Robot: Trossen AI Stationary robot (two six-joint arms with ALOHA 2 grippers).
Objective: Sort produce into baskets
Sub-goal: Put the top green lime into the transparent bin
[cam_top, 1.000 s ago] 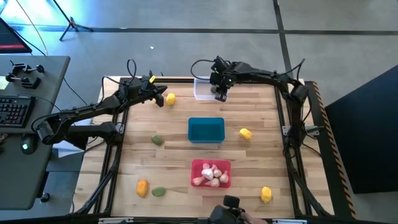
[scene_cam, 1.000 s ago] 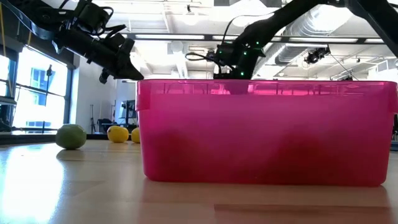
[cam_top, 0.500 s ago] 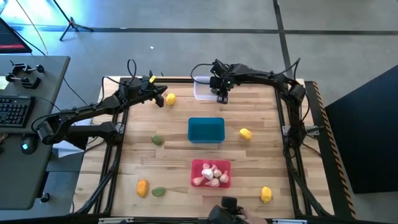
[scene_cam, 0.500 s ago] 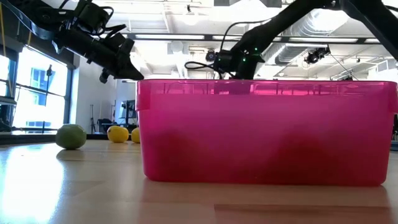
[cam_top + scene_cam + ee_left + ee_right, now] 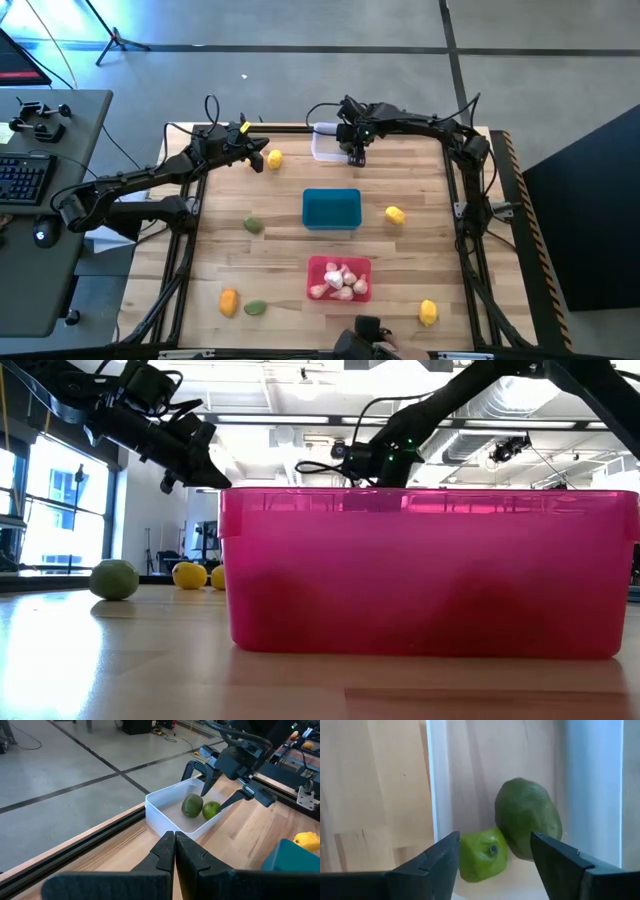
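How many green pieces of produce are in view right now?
4. Two sit in the white basket: a dark green fruit and a brighter one. One green piece lies left of the teal basket, another beside the orange piece.

My fingers (image 5: 175, 851): pressing together, empty
White basket (image 5: 165, 810): sitting ahead, holding two green pieces (image 5: 192, 805), touching
Other gripper (image 5: 218, 784): hanging spread over the basket
Teal basket (image 5: 290, 856): showing nearby
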